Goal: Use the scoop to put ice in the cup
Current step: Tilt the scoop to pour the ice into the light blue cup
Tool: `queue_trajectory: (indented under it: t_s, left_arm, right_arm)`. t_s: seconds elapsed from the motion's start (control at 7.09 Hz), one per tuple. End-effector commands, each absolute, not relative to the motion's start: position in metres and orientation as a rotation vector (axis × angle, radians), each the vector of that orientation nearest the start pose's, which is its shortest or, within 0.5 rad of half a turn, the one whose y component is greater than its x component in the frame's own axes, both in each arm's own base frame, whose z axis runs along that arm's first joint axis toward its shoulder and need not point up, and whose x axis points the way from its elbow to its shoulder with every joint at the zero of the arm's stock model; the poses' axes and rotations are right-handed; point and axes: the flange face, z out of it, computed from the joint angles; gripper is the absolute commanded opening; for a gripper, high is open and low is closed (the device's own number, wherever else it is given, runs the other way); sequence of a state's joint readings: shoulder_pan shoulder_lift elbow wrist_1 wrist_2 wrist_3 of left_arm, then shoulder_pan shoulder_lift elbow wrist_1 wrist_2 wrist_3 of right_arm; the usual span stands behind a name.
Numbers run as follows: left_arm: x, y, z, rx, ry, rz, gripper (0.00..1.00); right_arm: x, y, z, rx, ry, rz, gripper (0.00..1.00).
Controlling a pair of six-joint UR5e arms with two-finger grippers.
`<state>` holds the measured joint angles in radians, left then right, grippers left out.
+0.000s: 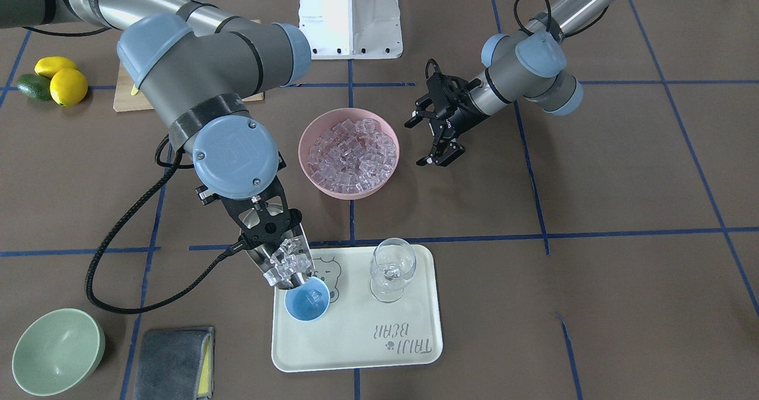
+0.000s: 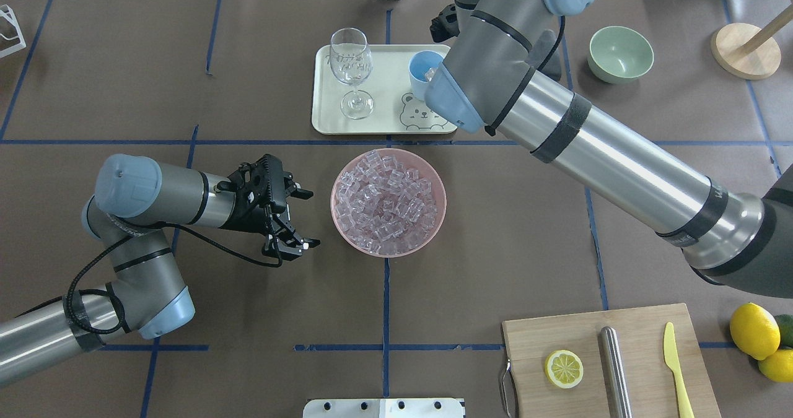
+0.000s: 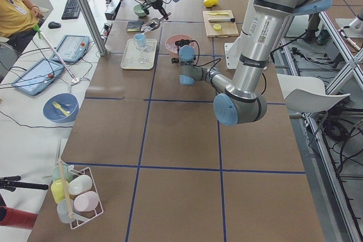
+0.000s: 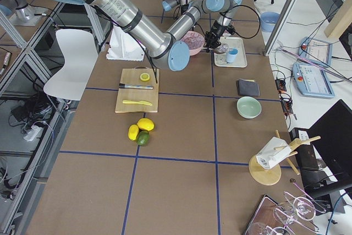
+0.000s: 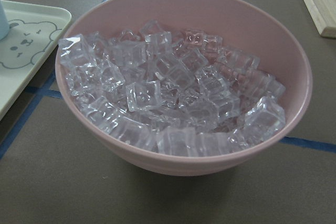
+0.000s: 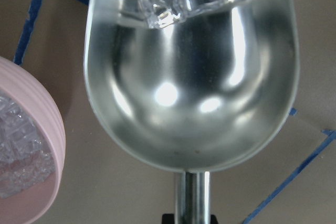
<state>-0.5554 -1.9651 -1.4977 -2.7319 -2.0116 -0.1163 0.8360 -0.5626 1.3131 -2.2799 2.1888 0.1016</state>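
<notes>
Pour step. Right gripper (image 1: 268,229) is clamped on the scoop (image 1: 257,259) handle. The trough is tilted, lip over the cup (image 1: 307,311) — ice (image 1: 289,264) bunched at the lip, 1 cube in the cup. Left gripper (image 1: 426,141) is spread, idle. Next: tilt steeper, slowly — cubes could overshoot the rim.

text | tray (image 1: 332,346): print "BEAR", upside down here, word before it unclear | right arm joint cap (image 1: 237,157): "UR" logo

Bright, even light from above; only soft, faint shadows fall on the table (image 1: 622,181). 2 white glare spots shine inside the scoop (image 6: 191,129). Focus is mostly sharp.
</notes>
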Motion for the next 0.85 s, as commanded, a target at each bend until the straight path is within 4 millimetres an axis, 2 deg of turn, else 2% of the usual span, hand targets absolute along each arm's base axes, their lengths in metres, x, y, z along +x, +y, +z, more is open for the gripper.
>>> queue_trajectory:
  t_s: [0.0, 0.28, 0.42, 0.71]
  left_arm:
    - [0.492, -0.411, 0.341, 1.092, 1.141, 1.043, 1.00]
    - [0.492, -0.411, 0.340, 1.093, 1.143, 1.042, 1.00]
    - [0.492, -0.411, 0.340, 1.093, 1.143, 1.042, 1.00]
    - [0.492, -0.411, 0.340, 1.094, 1.144, 1.042, 1.00]
  right_arm:
    - [-0.439, -0.606, 0.188, -0.251, -0.576, -0.656, 0.00]
    - [-0.437, -0.622, 0.183, -0.263, -0.567, -0.653, 0.00]
    - [-0.436, -0.622, 0.186, -0.270, -0.548, -0.665, 0.00]
    - [-0.430, -0.620, 0.172, -0.298, -0.516, -0.674, 0.00]
